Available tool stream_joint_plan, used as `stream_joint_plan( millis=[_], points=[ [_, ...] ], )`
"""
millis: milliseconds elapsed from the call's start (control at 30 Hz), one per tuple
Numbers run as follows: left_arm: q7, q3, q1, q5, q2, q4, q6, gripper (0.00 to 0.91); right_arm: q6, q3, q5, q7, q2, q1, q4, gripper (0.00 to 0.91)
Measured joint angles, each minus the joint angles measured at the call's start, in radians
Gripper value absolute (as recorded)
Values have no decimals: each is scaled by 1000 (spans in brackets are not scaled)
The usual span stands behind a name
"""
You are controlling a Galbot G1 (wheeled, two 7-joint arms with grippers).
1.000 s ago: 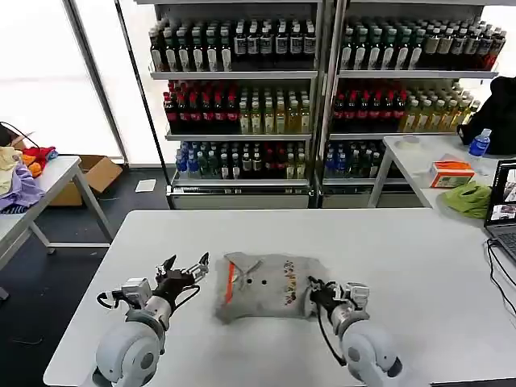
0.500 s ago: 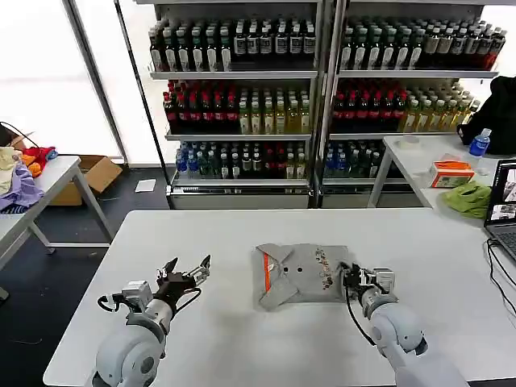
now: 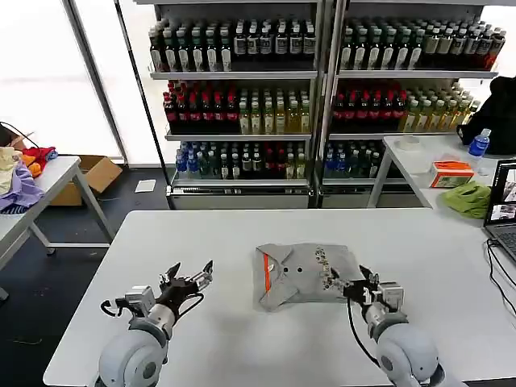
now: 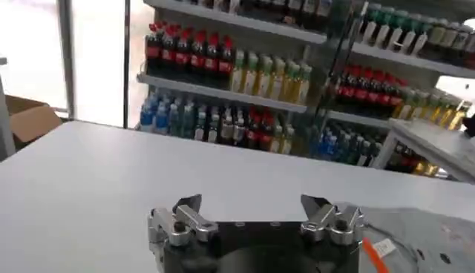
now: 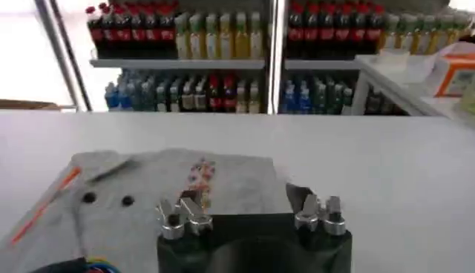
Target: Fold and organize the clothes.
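Observation:
One of the clothes, a folded grey shirt [image 3: 300,272] with an orange-red collar strip and a small colourful print, lies at the table's middle. In the right wrist view the shirt [image 5: 148,185] spreads just ahead of my right gripper [image 5: 241,204], which is open over the shirt's right near edge. My right gripper [image 3: 352,282] holds nothing. To the left of the shirt my left gripper [image 3: 189,271] hovers open above bare table. In the left wrist view the left gripper [image 4: 252,206] is empty, and the shirt's edge [image 4: 415,248] lies off to one side.
The white table [image 3: 201,234] has free room around the shirt. A laptop [image 3: 504,205] sits at its right edge. A second table at the right holds a green cloth [image 3: 468,197] and an orange box [image 3: 451,173]. Bottle shelves [image 3: 242,81] stand behind.
The shirt slid to the right with my right gripper. That gripper has since let go and drawn back slightly toward the near edge. The left arm has barely moved.

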Motion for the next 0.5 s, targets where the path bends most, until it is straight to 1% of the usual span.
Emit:
stream_joint_plan(
  millis=[200,400,500],
  points=[
    [0,0,14,0,-5,-3,0,907,-3,-18,88,31,-12,-27,34,907],
    [1,0,19,1,-5,-3,1,907,-4,-20,184,64,-11,-29,30,907],
    [1,0,19,1,-5,-3,1,907,-5,-19,218,75,-11,-34,24,907]
  ],
)
